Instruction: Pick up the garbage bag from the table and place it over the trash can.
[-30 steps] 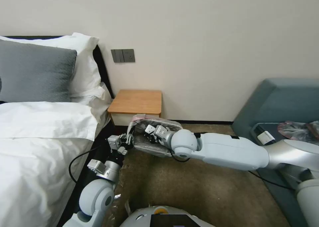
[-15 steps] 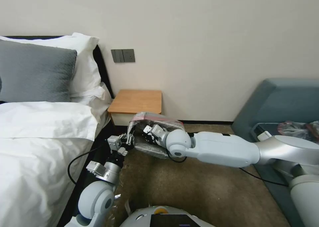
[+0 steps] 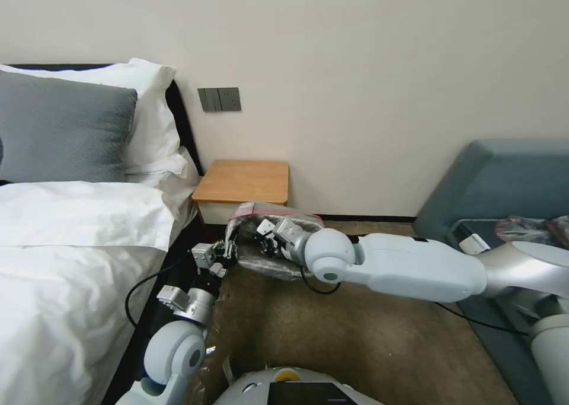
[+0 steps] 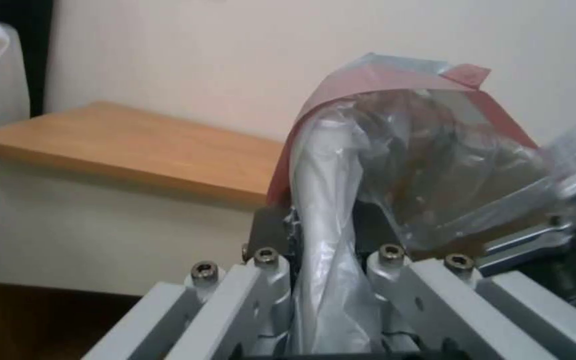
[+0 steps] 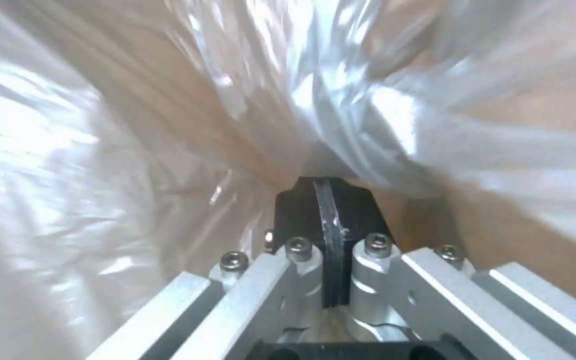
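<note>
Here, left jaws pinching garbage bag (image 4: 328, 210)

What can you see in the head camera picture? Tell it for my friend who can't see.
Two robot arms hold a crinkly grey garbage bag low over the carpet, just in front of a small wooden table. The left tool pinches the bag's edge; the right tool is inside it. A bed is on the left.

Head view evenly lit, soft indoor light, no hard shadows on plain cream wall (image 3: 367, 67). Left wrist view soft all over, right edge smeared with blur. Right wrist view blown-out glare patches on wrinkly translucent grey plastic bag (image 5: 88, 150), pretty blurry, near metal sharper.
</note>
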{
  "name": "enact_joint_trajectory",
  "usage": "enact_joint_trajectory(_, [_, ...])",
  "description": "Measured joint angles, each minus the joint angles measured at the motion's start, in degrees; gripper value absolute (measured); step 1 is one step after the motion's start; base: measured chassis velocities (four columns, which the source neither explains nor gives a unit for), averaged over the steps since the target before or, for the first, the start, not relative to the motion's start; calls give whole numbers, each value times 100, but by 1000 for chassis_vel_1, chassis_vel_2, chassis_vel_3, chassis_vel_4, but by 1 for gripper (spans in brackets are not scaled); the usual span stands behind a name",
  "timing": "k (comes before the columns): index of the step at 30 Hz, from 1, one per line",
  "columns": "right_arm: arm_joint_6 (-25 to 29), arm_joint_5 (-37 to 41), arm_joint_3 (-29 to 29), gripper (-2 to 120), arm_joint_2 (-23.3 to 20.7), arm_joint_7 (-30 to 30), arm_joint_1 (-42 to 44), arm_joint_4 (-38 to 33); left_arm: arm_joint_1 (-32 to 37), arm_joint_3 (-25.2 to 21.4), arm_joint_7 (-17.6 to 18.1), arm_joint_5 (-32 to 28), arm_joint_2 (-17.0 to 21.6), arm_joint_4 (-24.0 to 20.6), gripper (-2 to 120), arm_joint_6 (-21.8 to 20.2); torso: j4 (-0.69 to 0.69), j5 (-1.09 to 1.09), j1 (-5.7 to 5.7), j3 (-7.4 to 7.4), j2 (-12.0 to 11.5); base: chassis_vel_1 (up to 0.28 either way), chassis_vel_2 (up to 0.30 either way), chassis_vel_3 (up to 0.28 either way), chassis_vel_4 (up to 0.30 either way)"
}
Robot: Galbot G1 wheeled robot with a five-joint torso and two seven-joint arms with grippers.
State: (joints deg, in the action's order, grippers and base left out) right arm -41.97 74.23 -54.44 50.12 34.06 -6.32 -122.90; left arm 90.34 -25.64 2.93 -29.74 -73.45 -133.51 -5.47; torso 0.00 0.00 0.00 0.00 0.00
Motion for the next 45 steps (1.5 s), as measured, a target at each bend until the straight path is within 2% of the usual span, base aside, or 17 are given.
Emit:
enact_joint_trajectory(19, [16, 867, 832, 0, -349, 303, 171, -721, -65, -11, 333, -498, -27, 228, 8, -211, 1, 0, 0, 0, 0, 0, 0, 0, 0])
enact_joint_trajectory(24, [182, 968, 1316, 0, -748, 269, 475, -1141, -80, -7, 543, -663, -24, 286, 8, -317, 0, 0, 0, 0, 0, 0, 0, 0, 0])
enact_joint_trajectory(27, [264, 882, 1598, 5, -968, 184, 771, -1282, -82, 0, 662, -731, -18, 294, 8, -391, 1, 0, 0, 0, 0, 0, 0, 0, 0])
enact_joint_trajectory(28, [277, 721, 1930, 12, -1158, 17, 1085, -1352, -82, 5, 733, -751, -5, 301, 8, -444, 2, 3, 0, 0, 0, 0, 0, 0, 0])
enact_joint_trajectory(30, [363, -109, 3139, 22, -1878, -677, 2198, -1410, -80, 31, 877, -768, 45, 339, 8, -562, -1, 3, 0, 0, 0, 0, 0, 0, 0])
enact_joint_trajectory(31, [363, -109, 3139, 22, -1878, -677, 2198, -1410, -80, 31, 877, -768, 45, 339, 8, -562, -1, 3, 0, 0, 0, 0, 0, 0, 0])
enact_joint_trajectory(32, [442, -364, 3365, 25, -2107, -780, 2501, -1431, -75, 47, 906, -767, 51, 362, 8, -587, -3, 5, 0, 0, 0, 0, 0, 0, 0])
enact_joint_trajectory(34, [654, -775, 3959, 35, -2496, -868, 3349, -1483, -60, 104, 1034, -766, 55, 412, 8, -684, -5, -1, 0, -1, 0, 0, 0, 0, 0])
enact_joint_trajectory(35, [759, -986, 4174, 38, -2533, -827, 3744, -1480, 27, 113, 1137, -731, 22, 423, 8, -721, -7, 1, 0, -1, 0, 0, 0, 0, 0])
enact_joint_trajectory(36, [863, -1235, 4283, 43, -2418, -762, 3992, -1415, 153, 95, 1239, -674, -39, 421, 8, -732, -3, 0, 0, -1, 0, 0, 0, 0, 0])
enact_joint_trajectory(37, [863, -1235, 4283, 43, -2418, -762, 3992, -1415, 153, 95, 1239, -674, -39, 421, 8, -732, -3, 0, 0, -1, 0, 0, 0, 0, 0])
enact_joint_trajectory(38, [983, -1541, 4420, 47, -2262, -731, 4271, -1359, 241, 81, 1366, -640, -92, 413, 8, -736, 10, 2, 0, 0, 0, 0, 0, 0, 0])
enact_joint_trajectory(40, [1290, -2245, 4694, 57, -2103, -576, 4931, -1370, 233, 80, 1471, -628, -104, 419, 8, -756, 9, -1, 0, 0, 0, 0, 0, 0, 0])
enact_joint_trajectory(41, [1290, -2245, 4694, 57, -2103, -576, 4931, -1370, 233, 80, 1471, -628, -104, 419, 8, -756, 9, -1, 0, 0, 0, 0, 0, 0, 0])
enact_joint_trajectory(43, [1514, -2775, 5243, 66, -1864, -511, 5743, -1426, 191, 107, 1485, -641, -80, 441, 8, -776, -1, -1, 0, 0, 0, 0, 0, 0, 0])
enact_joint_trajectory(44, [1551, -3060, 5707, 72, -1623, -559, 6329, -1462, 172, 125, 1485, -663, -60, 455, 8, -788, -3, 1, 0, 0, 0, 0, 0, 0, 0])
enact_joint_trajectory(45, [1551, -3060, 5707, 72, -1623, -559, 6329, -1462, 172, 125, 1485, -663, -60, 455, 8, -788, -3, 1, 0, 0, 0, 0, 0, 0, 0])
